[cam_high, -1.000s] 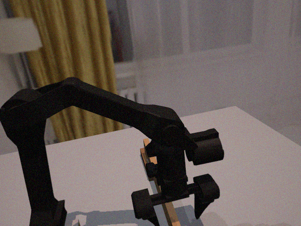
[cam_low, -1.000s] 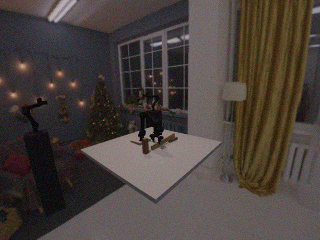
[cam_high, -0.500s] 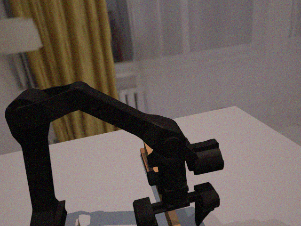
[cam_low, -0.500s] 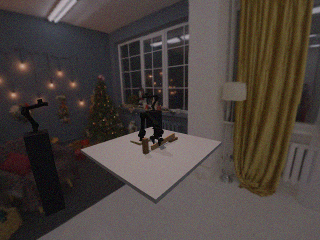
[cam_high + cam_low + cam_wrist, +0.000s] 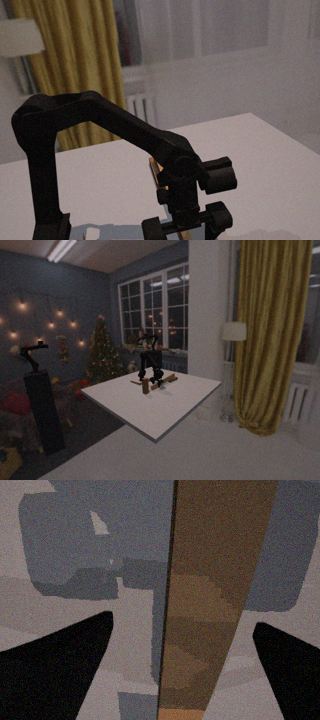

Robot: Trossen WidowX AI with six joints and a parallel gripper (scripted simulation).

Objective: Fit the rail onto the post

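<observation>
yellow curtain [image 5: 85, 64] [image 5: 268, 330], right | floor lamp [image 5: 20, 37] [image 5: 234, 331] beside it | Christmas tree [image 5: 103, 351], left of window [image 5: 155, 309] | white radiator [image 5: 139, 107] [image 5: 297, 402], far right in exterior view
</observation>
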